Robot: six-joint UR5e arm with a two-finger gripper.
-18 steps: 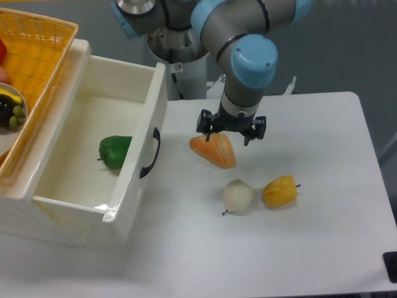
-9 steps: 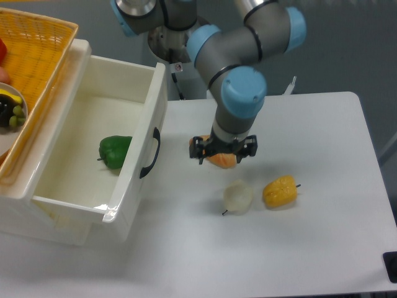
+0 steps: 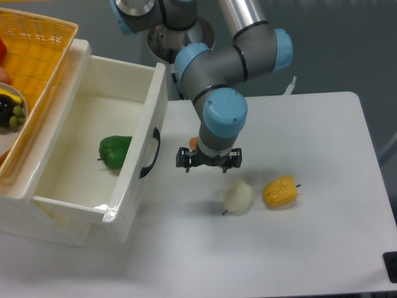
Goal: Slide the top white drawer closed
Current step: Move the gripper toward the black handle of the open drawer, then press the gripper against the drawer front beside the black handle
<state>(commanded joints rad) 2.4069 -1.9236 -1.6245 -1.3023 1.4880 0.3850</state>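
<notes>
The top white drawer (image 3: 127,192) stands pulled far out to the left of the table, with a black curved handle (image 3: 151,153) on its front. A green pepper (image 3: 115,151) lies inside it. My gripper (image 3: 208,162) hangs low over the table, a short way right of the handle and apart from it. Its jaws point down and stand wide open. An orange piece (image 3: 193,143) just shows behind the wrist, mostly hidden by it.
A white onion-like vegetable (image 3: 237,196) and a yellow pepper (image 3: 280,191) lie right of the gripper. A yellow wicker basket (image 3: 37,49) with food sits on top of the cabinet at upper left. The table's right edge runs near x 600.
The gripper has moved down and leftward, from over the orange piece toward the drawer front. The orange piece is now mostly covered by the wrist. The drawer has not moved.
</notes>
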